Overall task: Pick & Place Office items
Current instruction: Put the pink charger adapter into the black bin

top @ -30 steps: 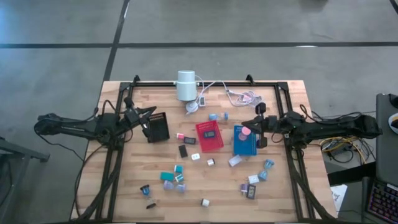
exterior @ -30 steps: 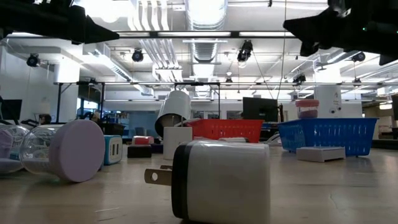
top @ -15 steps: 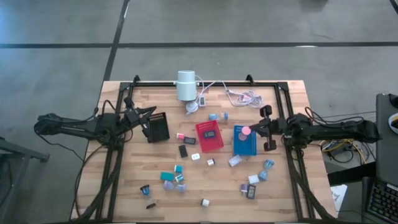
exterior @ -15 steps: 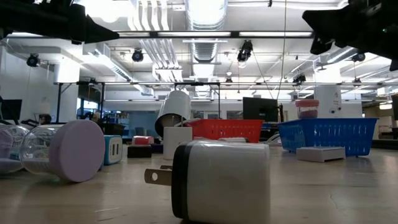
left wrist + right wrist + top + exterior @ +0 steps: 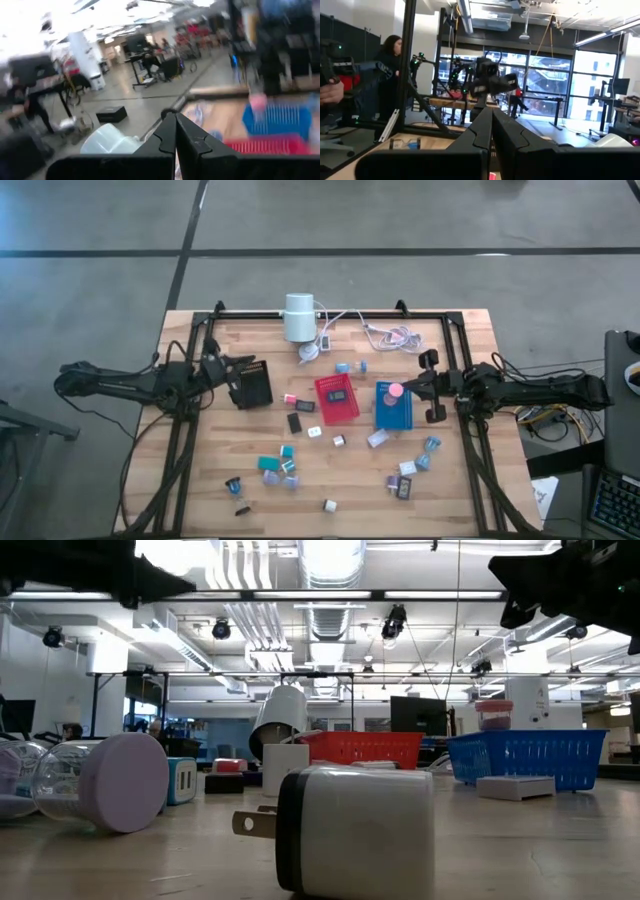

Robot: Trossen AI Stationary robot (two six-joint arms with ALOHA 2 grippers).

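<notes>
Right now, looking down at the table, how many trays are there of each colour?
Red tray: 1
Blue tray: 1
Black tray: 1
Total: 3

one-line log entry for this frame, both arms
left gripper: shut, empty, over black tray | right gripper: shut, empty, beside blue tray | office items: scattered on table

Office items (image 5: 290, 470) — chargers, lidded jars, cables.
</notes>
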